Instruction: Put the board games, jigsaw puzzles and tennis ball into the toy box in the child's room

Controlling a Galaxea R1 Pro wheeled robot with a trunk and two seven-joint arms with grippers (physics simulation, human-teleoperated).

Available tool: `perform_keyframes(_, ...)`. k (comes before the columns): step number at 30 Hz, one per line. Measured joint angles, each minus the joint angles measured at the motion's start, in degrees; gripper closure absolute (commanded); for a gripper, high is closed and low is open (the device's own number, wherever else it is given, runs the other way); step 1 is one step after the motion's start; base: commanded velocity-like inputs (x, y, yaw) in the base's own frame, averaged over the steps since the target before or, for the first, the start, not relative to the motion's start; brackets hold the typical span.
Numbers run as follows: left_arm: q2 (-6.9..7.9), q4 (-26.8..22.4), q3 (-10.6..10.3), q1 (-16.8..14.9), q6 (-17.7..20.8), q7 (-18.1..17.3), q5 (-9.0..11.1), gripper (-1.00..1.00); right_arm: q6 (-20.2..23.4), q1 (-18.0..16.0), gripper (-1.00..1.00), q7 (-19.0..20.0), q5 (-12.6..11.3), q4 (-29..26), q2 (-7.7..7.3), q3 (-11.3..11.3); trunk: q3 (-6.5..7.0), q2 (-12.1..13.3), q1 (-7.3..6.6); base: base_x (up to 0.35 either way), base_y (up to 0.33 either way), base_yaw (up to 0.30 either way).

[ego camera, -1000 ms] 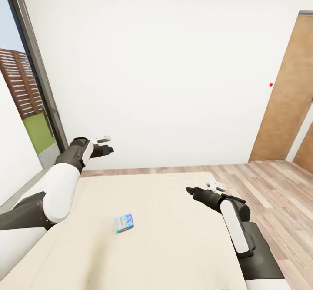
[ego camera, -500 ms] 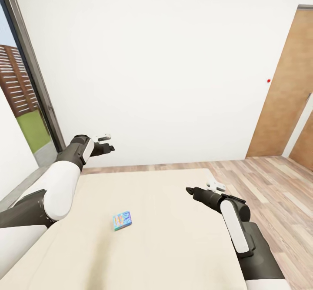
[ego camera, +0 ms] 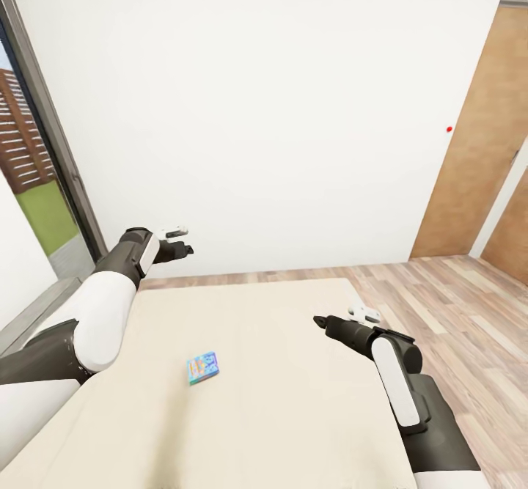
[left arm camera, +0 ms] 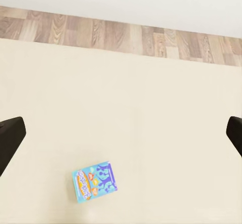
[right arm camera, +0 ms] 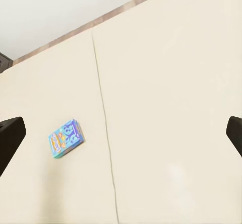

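Your small blue board game [ego camera: 202, 367] lies flat on the beige bed [ego camera: 293, 430], near its middle, between your two arms and touching neither. Your left gripper [ego camera: 183, 248] hangs above the far edge of the bed, jaws wide apart and empty. Your right gripper [ego camera: 320, 321] is over the bed too, also wide open, holding nothing.

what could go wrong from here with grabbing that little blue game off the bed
1. The small, mostly blue board game box lies flat on the soft beige mattress, so fingers closing from above may press it into the cover or slide over its thin edges.
2. Both the left gripper and the right gripper hang open well above and apart from the box, so a long descent could land off-centre.
3. The box sits skewed to the bed edges; unaligned fingers might catch a corner.
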Motion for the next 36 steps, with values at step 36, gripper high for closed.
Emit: perform_keyframes(36,0.10,0.19,-0.05,0.09,-2.14,0.00,-0.06,-1.00,-0.27,0.03,-1.00,-0.04,0.18,-0.38,0.06,0.04,-1.92,-0.01,0.00,0.000,0.000,-0.053)
